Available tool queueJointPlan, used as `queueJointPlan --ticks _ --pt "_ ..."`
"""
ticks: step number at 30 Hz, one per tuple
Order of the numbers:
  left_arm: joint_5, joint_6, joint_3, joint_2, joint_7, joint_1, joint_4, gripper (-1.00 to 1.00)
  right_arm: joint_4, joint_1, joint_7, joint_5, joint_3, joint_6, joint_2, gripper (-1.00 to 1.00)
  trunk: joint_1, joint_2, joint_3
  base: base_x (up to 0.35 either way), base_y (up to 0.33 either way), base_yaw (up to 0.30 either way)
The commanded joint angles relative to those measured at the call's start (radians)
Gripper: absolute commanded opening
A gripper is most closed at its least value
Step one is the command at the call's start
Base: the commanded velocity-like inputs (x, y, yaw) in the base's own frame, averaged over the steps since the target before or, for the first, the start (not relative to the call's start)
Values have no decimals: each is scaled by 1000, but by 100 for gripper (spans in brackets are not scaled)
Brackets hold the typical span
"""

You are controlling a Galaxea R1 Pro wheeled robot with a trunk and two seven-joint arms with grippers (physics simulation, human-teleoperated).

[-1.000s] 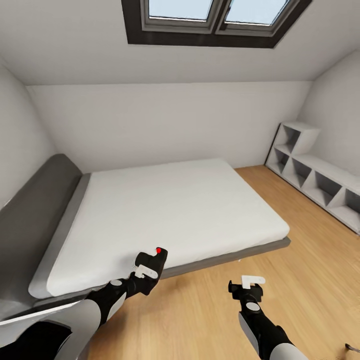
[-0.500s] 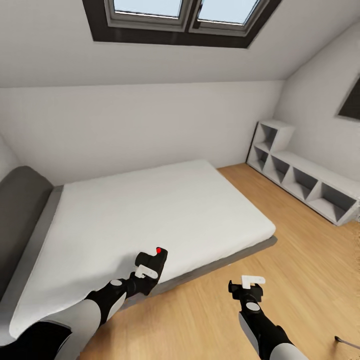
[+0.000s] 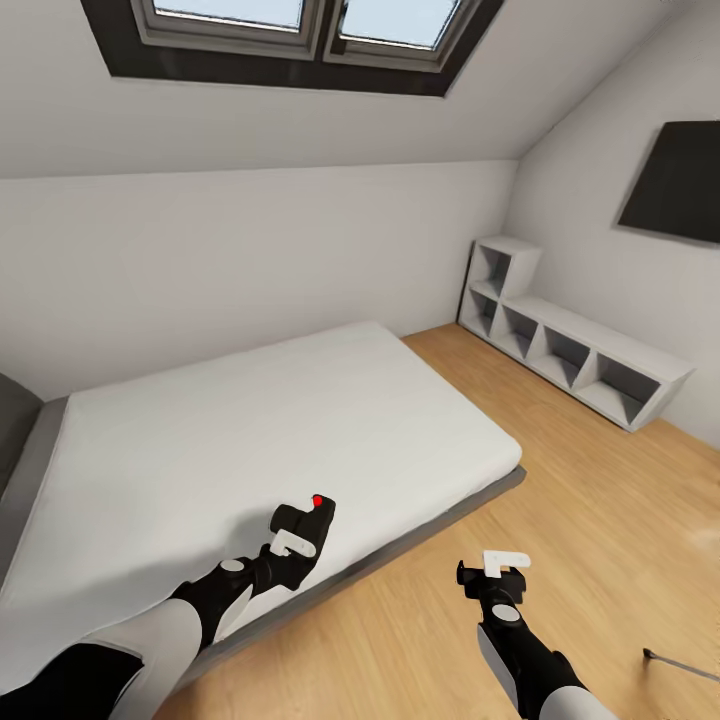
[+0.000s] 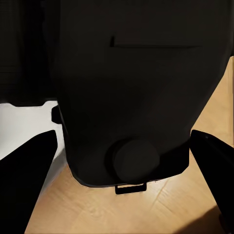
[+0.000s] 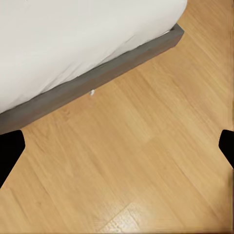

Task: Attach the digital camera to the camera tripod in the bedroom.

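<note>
The digital camera, a small black body with a red button on top, sits in my left gripper, which is shut on it above the bed's near edge. In the left wrist view the camera's dark body spans the gap between the two fingers. My right gripper hangs open over the wood floor, its fingertips wide apart with nothing between them. A thin silver rod at the lower right edge looks like one leg of the camera tripod; the rest of it is out of view.
A grey bed with a white mattress lies ahead on the left, its frame edge close to my right hand. A white cube shelf lines the right wall under a dark wall panel. Open wood floor lies ahead on the right.
The head view has swung to the right: bed and headboard slid left, the shelf came nearer the middle and the dark wall panel appeared. Both arms hold the same pose.
</note>
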Motion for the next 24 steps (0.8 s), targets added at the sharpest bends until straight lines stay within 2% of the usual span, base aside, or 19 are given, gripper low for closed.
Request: queueJointPlan --ticks 1,14,24 --pt "-4 -7 -2 0 0 -1 1 -100 1 -1 -5 3 2 -2 0 100 1 -2 -2 188 1 -248" --pt "-4 -8 -2 -3 0 -1 1 -100 2 -1 -5 3 2 -2 1 100 1 -2 -2 295 0 -248" --pt "-4 -7 -2 -3 0 -1 0 -100 3 -1 -3 3 3 -2 5 100 1 -2 -2 34 0 -90"
